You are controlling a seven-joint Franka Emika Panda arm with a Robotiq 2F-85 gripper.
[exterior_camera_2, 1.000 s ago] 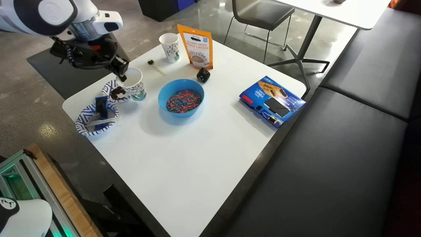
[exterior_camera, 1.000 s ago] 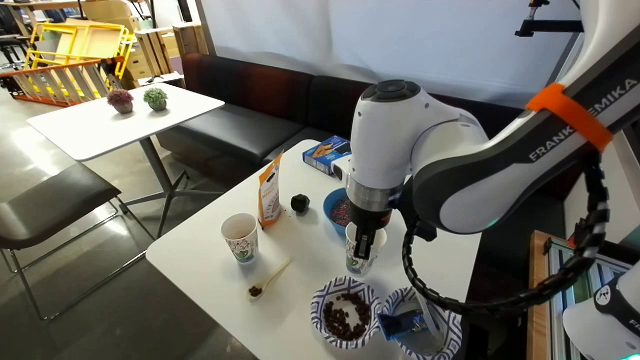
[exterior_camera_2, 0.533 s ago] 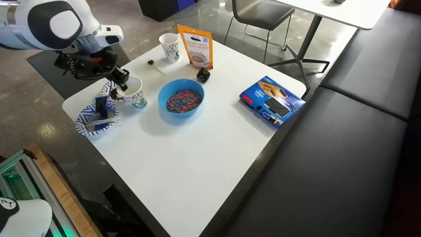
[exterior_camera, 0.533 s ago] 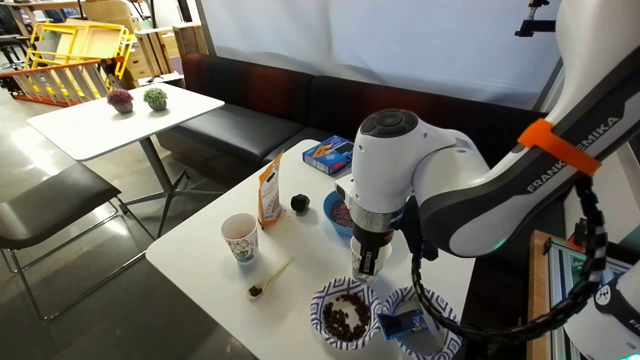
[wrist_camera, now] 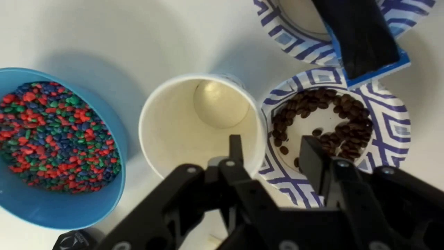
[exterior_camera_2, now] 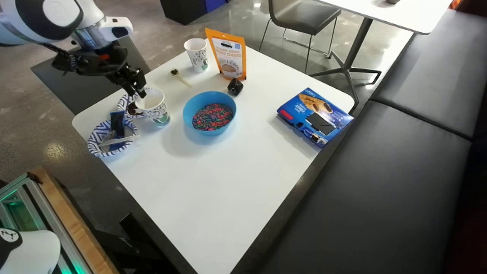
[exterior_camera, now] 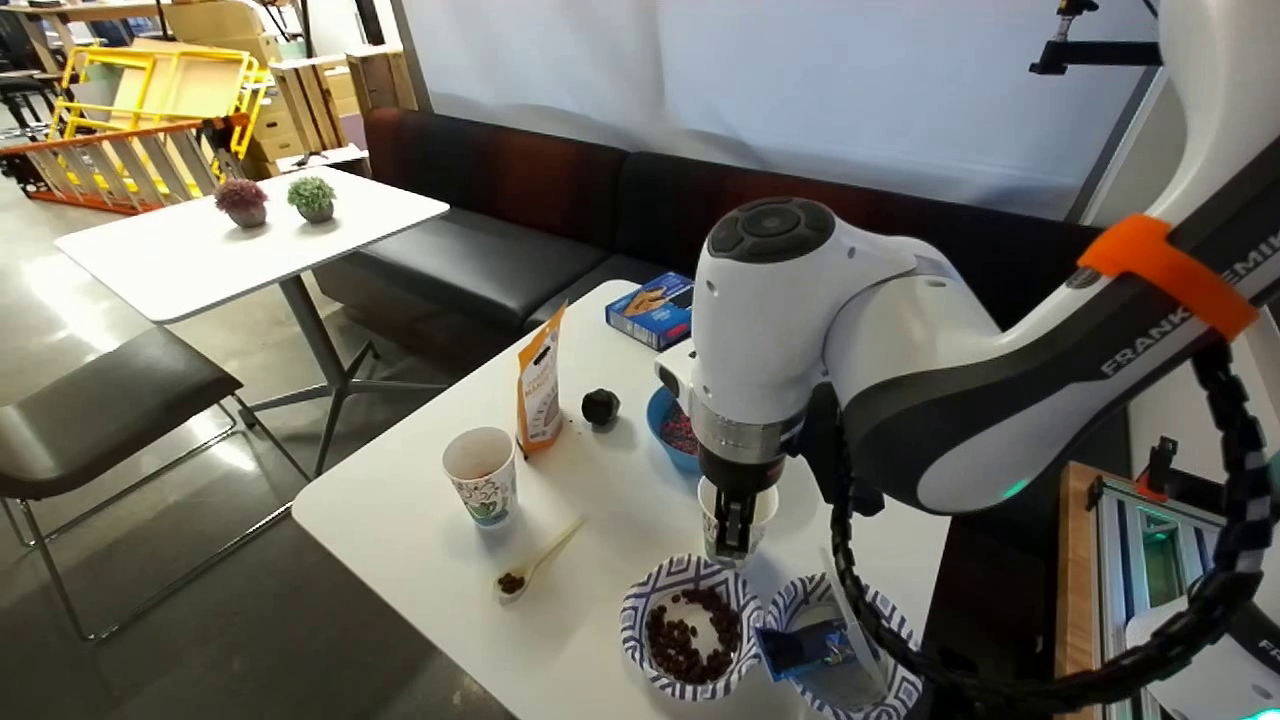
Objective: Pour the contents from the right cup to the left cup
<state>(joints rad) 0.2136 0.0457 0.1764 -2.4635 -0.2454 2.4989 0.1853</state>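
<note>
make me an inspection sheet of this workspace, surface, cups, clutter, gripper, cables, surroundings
Surface: white tabletop with rounded corners.
Job's things: empty-looking cup, upright, greenish print, bare bottom visible in the wrist view; other printed cup, upright, something reddish inside, too small to name.
Clutter: blue bowl of coloured bits, patterned bowl of dark beans, second patterned bowl holding a packet, spoon with dark bits, orange pouch, black object, blue box.
Gripper: open, one side overlapping the empty-looking cup's mouth in the wrist view; contact cannot be told.
Cables: dark ribbed cable looping below the arm.
Surroundings: black bench, chair, second table with two potted plants.
</note>
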